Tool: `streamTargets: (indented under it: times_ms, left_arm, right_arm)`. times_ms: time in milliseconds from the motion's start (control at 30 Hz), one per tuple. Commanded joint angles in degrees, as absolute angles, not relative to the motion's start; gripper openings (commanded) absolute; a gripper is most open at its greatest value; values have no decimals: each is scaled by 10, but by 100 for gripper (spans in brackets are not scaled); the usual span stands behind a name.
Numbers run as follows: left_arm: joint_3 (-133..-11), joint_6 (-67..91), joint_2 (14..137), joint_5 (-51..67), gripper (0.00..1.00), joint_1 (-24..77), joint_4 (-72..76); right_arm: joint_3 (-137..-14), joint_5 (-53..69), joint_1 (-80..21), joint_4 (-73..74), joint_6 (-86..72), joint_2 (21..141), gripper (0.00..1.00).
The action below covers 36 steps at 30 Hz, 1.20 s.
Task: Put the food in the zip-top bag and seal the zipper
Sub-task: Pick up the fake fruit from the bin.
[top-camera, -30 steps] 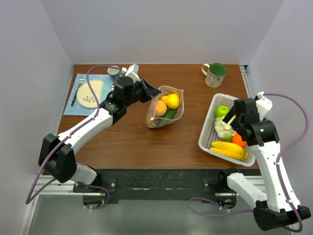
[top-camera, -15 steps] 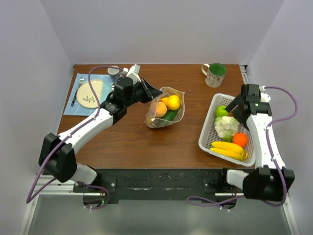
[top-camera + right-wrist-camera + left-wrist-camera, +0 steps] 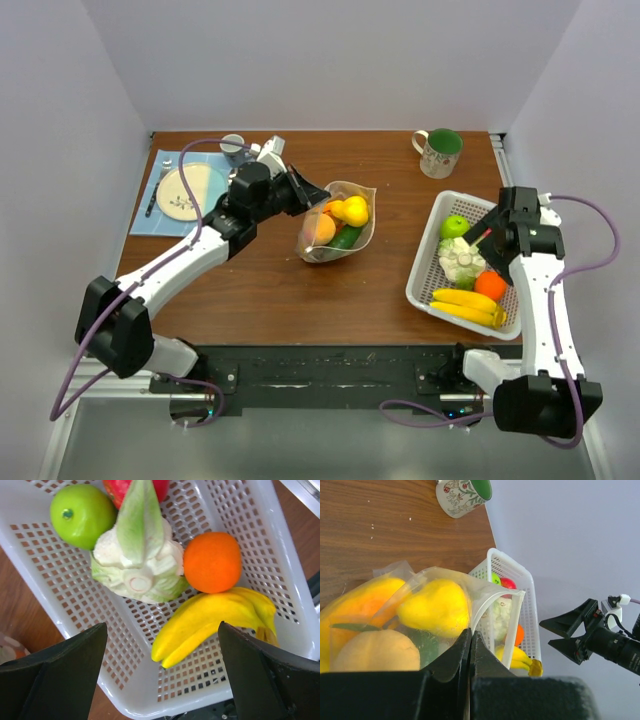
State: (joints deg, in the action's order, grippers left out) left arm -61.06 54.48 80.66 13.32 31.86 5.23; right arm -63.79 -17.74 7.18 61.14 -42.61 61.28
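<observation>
The clear zip-top bag [image 3: 340,222] lies mid-table with an orange, a yellow pear and a green piece inside; in the left wrist view the bag [image 3: 485,597] fills the lower left. My left gripper [image 3: 312,193] is shut on the bag's mouth edge [image 3: 470,632], lifting it. The zipper strip [image 3: 512,625] shows along the rim. My right gripper [image 3: 484,231] is open and empty above the white basket [image 3: 433,268], which holds bananas [image 3: 215,617], an orange [image 3: 212,562], a cauliflower [image 3: 137,562], a green apple [image 3: 81,515] and a red piece [image 3: 116,487].
A flowered mug [image 3: 438,152] with a green inside stands at the back right. A plate [image 3: 186,191] with cutlery on a blue mat and a small cup [image 3: 233,147] sit at the back left. Grey walls enclose three sides.
My right gripper lowered toward the basket's food, staying open and empty. My left gripper kept its hold and shifted the bag's edge slightly.
</observation>
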Motion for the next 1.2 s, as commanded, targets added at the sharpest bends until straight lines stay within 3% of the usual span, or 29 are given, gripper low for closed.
streamTargets:
  times_ms: [0, 367, 600, 1167]
  left_arm:
    - [-603, 549, 795, 147, 0, 315, 86]
    - [-640, 509, 809, 135, 0, 314, 14]
    - [-666, 500, 816, 115, 0, 314, 1]
    - [-693, 490, 831, 101, 0, 309, -22]
  right_arm:
    - [-644, -215, 74, 650, -461, 624, 96]
    - [-702, -332, 84, 650, -507, 704, 99]
    - [-664, -213, 201, 538, -455, 785, 98]
    - [-654, -62, 209, 297, -410, 878, 99]
